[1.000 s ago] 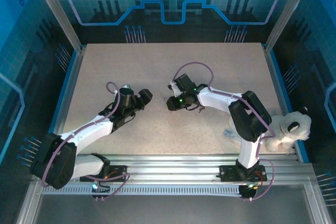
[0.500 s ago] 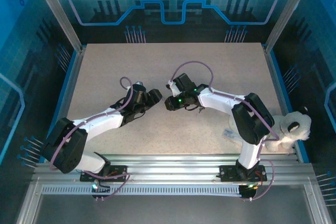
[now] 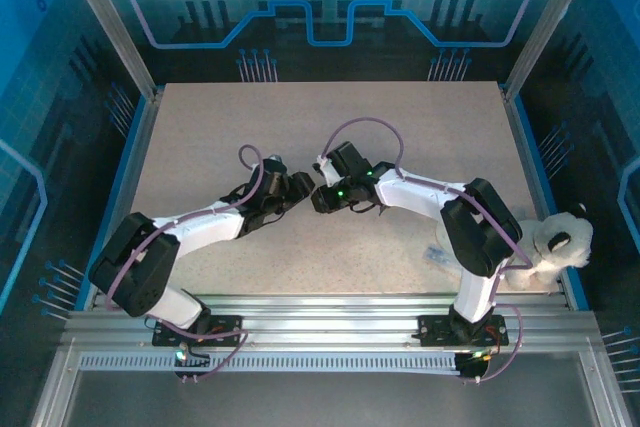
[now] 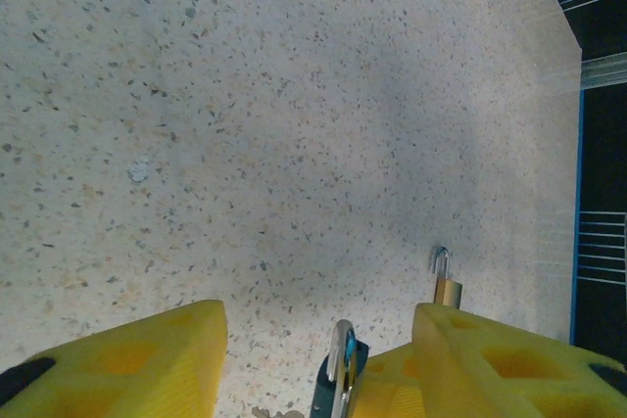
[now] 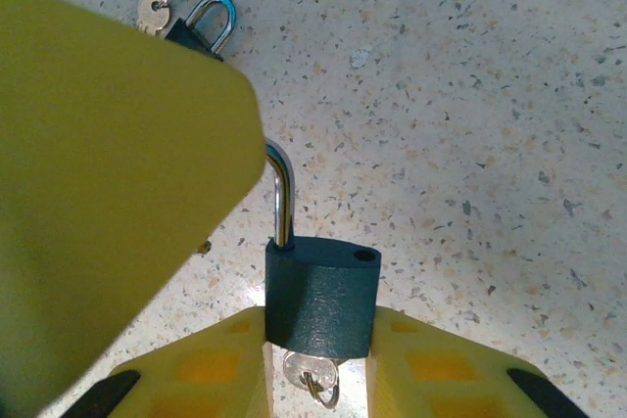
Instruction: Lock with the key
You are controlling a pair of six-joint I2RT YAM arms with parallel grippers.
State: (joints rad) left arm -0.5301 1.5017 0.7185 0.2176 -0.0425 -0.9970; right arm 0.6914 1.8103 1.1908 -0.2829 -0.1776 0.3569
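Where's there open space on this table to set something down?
Free: the far half of the table, up to the back wall. Crowded: the middle, where left gripper and right gripper meet at the padlock, and the near right corner by the plush toy.

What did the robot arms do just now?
The left arm swung in toward the middle until its jaws sat right beside those of the right arm. That arm barely moved, its jaws still clamped on the dark padlock. The plush toy stayed put.
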